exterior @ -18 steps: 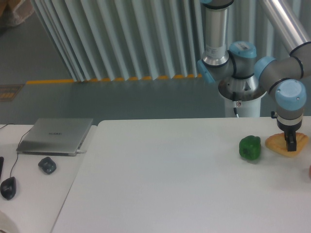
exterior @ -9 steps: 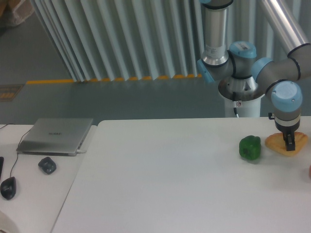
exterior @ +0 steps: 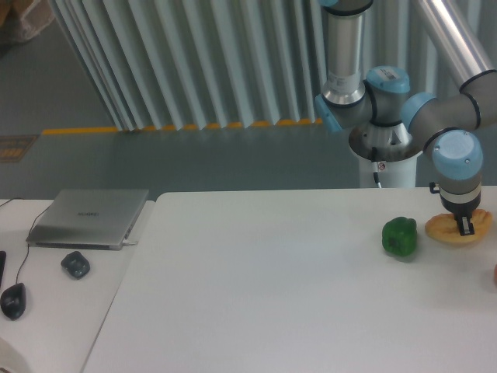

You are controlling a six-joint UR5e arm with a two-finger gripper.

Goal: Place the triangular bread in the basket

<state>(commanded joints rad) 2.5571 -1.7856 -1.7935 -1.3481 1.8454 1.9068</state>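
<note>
- Step in hand, judged: grasp stage on the flattish golden-orange rounded-triangle bread (exterior: 453,229), far right of the white tabletop (exterior: 272,280), just beside a glossy green bell pepper (exterior: 400,236).
- Dark two-finger gripper (exterior: 466,226) down at the bread's middle; fingers too small to read, cannot tell whether holding or merely touching.
- Next move, judged: secure grip, straight lift clear of the pepper, then carry to the basket; no basket in view, target unknown.
- Left side: closed silver laptop (exterior: 89,217), black mouse (exterior: 13,300), small dark object (exterior: 75,265).
- Behind: grey ribbed wall panels (exterior: 194,62), yellow floor stripe (exterior: 178,127).
</note>
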